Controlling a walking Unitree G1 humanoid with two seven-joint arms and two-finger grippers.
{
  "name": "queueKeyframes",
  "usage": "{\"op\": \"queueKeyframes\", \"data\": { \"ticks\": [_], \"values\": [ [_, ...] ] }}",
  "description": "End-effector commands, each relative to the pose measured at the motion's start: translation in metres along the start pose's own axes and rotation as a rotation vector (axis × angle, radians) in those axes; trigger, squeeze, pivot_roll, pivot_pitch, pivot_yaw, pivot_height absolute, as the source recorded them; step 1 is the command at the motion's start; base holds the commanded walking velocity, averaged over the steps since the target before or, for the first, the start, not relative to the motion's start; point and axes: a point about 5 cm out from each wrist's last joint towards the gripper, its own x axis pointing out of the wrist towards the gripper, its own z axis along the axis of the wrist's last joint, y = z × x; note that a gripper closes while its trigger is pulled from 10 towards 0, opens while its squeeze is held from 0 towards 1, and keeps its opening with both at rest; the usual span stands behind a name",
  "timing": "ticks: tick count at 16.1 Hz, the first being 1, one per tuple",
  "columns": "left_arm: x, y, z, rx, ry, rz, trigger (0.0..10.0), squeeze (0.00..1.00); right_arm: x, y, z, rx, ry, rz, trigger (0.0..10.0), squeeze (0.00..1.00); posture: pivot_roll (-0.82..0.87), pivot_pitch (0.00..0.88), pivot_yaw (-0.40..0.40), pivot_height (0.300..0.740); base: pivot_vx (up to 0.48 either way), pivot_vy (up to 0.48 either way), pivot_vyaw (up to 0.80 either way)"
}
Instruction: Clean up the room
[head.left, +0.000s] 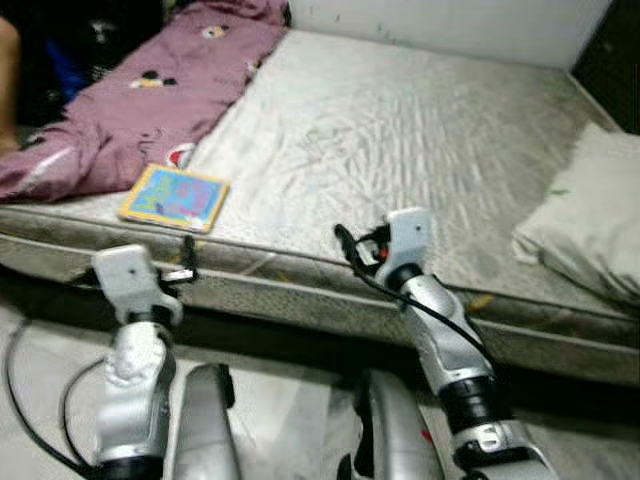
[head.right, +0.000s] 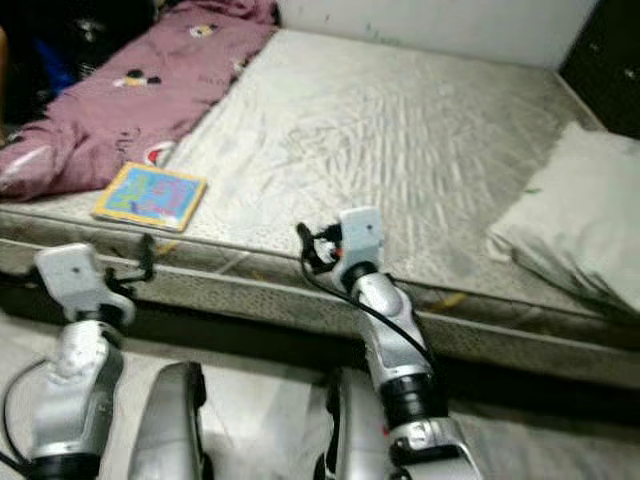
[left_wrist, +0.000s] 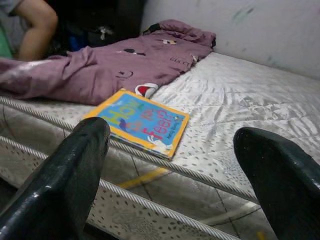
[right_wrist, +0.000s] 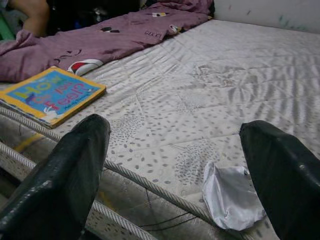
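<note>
Head view: a bare mattress (head.left: 400, 150) holds a picture book (head.left: 174, 197) near its front edge, beside a purple blanket (head.left: 140, 100); a pillow (head.left: 590, 220) lies right. Left wrist view: the left claw (left_wrist: 170, 165) gapes wide, empty, facing the book. Right wrist view: the right claw (right_wrist: 175, 170) gapes, empty, above a silver wrapper (right_wrist: 230, 195).

The middle of the mattress (head.left: 400, 130) is lying bare. A book (head.left: 175, 196) is sitting at its front edge, a purple blanket (head.left: 150, 95) is covering the left edge, a pillow (head.left: 590, 215) is crowding the right edge.
</note>
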Motion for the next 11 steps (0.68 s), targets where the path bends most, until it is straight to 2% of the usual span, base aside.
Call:
{"op": "queueKeyframes", "data": {
  "ticks": [1,4,11],
  "values": [
    [0.0031,-0.0073,0.0054,-0.008,-0.023,-0.022,10.0,0.00,0.0018,-0.0050,0.0072,-0.017,-0.020,-0.015,10.0,0.00,-0.02,0.000,-0.085,0.548,0.000,0.000,0.00],
    [0.0027,-0.0077,0.0061,-0.009,-0.028,-0.024,10.0,0.00,0.0020,-0.0042,0.0077,-0.023,-0.021,-0.008,10.0,0.00,-0.02,0.000,-0.086,0.548,0.000,0.000,0.00],
    [0.0022,-0.0098,0.0041,-0.016,-0.024,-0.032,10.0,0.00,0.0037,-0.0043,0.0097,-0.029,-0.028,-0.006,10.0,0.00,-0.03,0.006,-0.091,0.548,0.349,0.000,0.08]
  ]
}}
